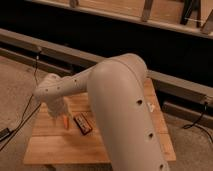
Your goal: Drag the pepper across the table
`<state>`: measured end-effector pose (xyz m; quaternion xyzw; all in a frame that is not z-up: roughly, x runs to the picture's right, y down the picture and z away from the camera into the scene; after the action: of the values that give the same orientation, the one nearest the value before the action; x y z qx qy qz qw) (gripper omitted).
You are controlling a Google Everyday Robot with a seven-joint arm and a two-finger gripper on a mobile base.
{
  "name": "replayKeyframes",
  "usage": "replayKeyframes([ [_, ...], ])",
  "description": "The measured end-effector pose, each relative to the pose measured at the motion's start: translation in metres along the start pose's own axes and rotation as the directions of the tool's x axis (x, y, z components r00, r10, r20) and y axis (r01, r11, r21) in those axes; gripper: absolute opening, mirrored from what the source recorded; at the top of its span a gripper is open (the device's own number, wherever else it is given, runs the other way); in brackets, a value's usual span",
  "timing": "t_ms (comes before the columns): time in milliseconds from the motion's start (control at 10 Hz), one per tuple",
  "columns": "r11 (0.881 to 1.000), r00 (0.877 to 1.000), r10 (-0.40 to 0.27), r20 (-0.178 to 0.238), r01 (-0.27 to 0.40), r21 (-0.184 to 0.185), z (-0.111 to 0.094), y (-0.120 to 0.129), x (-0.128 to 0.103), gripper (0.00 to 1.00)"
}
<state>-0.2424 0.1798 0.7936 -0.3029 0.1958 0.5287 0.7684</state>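
The pepper [65,121] is a small orange tapered vegetable lying on the left part of the light-brown wooden table [60,147]. My gripper [58,110] hangs at the end of the pale arm, directly above and just behind the pepper. The gripper does not touch the pepper. The big arm link crosses the middle of the view and hides the table's centre.
A dark rectangular packet [82,124] with red-orange markings lies just right of the pepper. Cables [20,120] run over the floor to the left of the table. A long dark rail [30,42] runs behind it. The table's front edge is near the bottom.
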Motion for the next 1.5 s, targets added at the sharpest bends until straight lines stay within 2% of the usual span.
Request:
replayKeyframes([
  [300,1.000,0.999,0.002,-0.033,-0.002,-0.010,0.028,0.019,-0.003,0.65],
  [500,1.000,0.999,0.014,-0.050,-0.014,0.000,0.044,0.018,-0.003,0.65],
  [800,1.000,0.998,0.021,-0.061,-0.020,0.008,0.054,0.016,-0.004,0.65],
  [1200,0.999,0.997,0.047,-0.059,-0.047,-0.007,0.059,0.005,-0.006,0.65],
  [1400,0.998,0.996,0.059,-0.060,-0.060,-0.013,0.060,0.000,-0.005,0.58],
  [1500,0.998,0.996,0.064,-0.059,-0.065,-0.018,0.060,-0.003,-0.004,0.48],
])
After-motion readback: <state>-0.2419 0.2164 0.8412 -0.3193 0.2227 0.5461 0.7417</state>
